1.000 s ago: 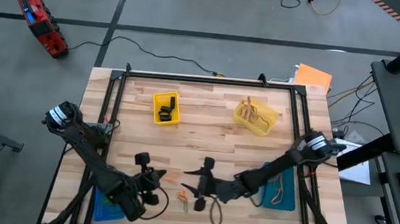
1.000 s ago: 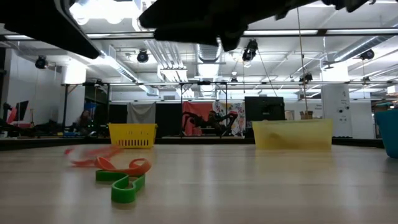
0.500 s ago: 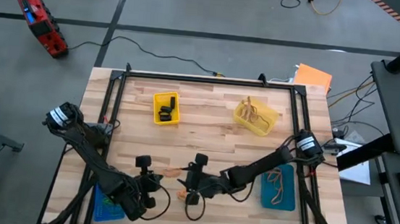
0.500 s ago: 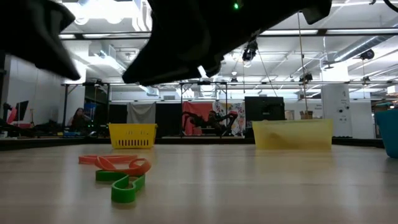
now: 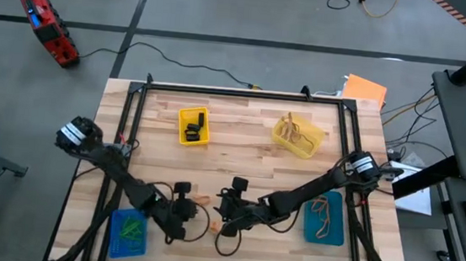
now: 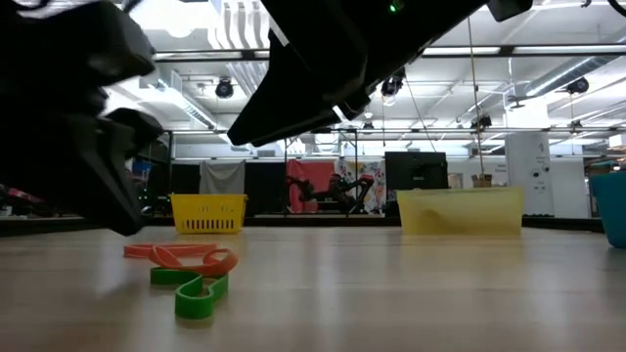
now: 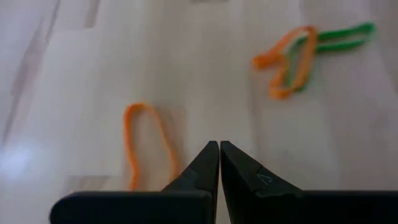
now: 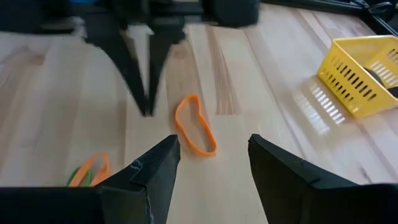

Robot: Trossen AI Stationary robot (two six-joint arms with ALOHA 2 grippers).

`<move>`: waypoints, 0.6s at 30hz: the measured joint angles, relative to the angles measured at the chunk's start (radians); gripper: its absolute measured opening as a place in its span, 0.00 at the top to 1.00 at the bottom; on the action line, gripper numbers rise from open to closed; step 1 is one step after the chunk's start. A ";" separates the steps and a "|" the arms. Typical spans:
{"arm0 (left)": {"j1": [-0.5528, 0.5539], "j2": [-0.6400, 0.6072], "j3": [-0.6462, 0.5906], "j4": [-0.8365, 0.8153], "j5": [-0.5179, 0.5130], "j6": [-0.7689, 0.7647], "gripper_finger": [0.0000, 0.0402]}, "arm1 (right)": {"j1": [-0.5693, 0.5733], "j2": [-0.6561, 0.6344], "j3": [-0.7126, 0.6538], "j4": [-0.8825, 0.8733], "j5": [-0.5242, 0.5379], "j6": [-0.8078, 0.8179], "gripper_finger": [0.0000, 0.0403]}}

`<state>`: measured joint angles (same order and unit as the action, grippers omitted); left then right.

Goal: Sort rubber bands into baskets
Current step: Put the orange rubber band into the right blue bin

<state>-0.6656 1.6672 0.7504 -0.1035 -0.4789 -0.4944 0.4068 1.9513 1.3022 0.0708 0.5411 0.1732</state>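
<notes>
A lone orange rubber band [image 5: 201,199] lies flat on the wooden table near its front. A crossed orange and green pair [image 5: 216,228] lies just nearer the front edge. My left gripper [image 7: 219,144] is shut, empty and tipped downward, its tips just beside the lone orange band [image 7: 146,146]. My right gripper [image 8: 211,149] faces it from the right, open, with that band [image 8: 194,132] lying ahead between its fingers, untouched. The bright yellow basket [image 5: 193,125] and the pale yellow basket [image 5: 298,134] stand at the back. The blue basket [image 5: 128,231] and the teal-blue basket [image 5: 324,220] stand at the front corners.
The blue basket holds green bands and the teal-blue one tan bands. Chunky black objects lie in the bright yellow basket and tan bands in the pale yellow basket. A black frame [image 5: 245,92] edges the table. Bare wood lies between the back baskets and the grippers.
My left gripper has sunk and tipped downward toward the lone orange band, staying shut. My right gripper has shifted toward the table's left, toward the same band, and has turned. The bands lie where they were half a second ago.
</notes>
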 joint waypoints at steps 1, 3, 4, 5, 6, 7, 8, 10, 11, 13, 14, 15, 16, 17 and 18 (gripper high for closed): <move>0.012 0.000 -0.007 0.009 0.000 0.008 1.00 | 0.000 -0.001 0.000 -0.004 0.000 0.002 0.54; 0.030 0.000 -0.016 0.002 0.000 0.024 0.98 | 0.000 -0.005 -0.003 -0.017 -0.001 0.012 0.54; 0.034 0.000 -0.019 0.003 0.000 0.029 0.97 | 0.000 -0.008 -0.007 -0.022 -0.002 0.013 0.54; 0.037 0.000 -0.021 0.003 0.000 0.030 0.95 | 0.001 -0.010 -0.010 -0.022 -0.002 0.014 0.54; 0.039 0.000 -0.023 0.006 0.000 0.031 0.93 | 0.001 -0.014 -0.014 -0.020 -0.003 0.017 0.54; 0.039 0.000 -0.025 0.007 0.000 0.032 0.91 | 0.001 -0.020 -0.019 -0.020 -0.003 0.018 0.54; 0.039 0.000 -0.027 0.006 0.000 0.032 0.88 | 0.001 -0.026 -0.025 -0.021 -0.003 0.018 0.54; 0.039 0.000 -0.034 0.008 -0.001 0.032 0.83 | 0.001 -0.036 -0.037 -0.013 -0.003 0.021 0.54; 0.039 0.000 -0.040 0.008 -0.006 0.032 0.80 | 0.001 -0.044 -0.045 -0.006 -0.003 0.026 0.54; 0.039 0.000 -0.051 0.006 -0.027 0.031 0.75 | 0.000 -0.053 -0.062 -0.003 -0.002 0.038 0.54; 0.039 0.000 -0.055 0.006 -0.037 0.031 0.73 | -0.001 -0.055 -0.068 0.005 0.000 0.041 0.54; 0.041 0.000 -0.058 0.006 -0.039 0.031 0.71 | -0.002 -0.056 -0.076 0.015 0.000 0.044 0.54; 0.042 0.000 -0.060 0.006 -0.040 0.031 0.69 | -0.002 -0.057 -0.082 0.019 0.000 0.044 0.54; 0.043 0.000 -0.062 0.006 -0.040 0.031 0.68 | -0.002 -0.057 -0.084 0.023 0.000 0.045 0.54; 0.043 0.000 -0.063 0.006 -0.039 0.031 0.68 | -0.002 -0.057 -0.086 0.028 0.000 0.047 0.54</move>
<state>-0.6225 1.6669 0.6874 -0.0972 -0.5182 -0.4633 0.4053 1.8946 1.2166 0.0985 0.5412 0.2202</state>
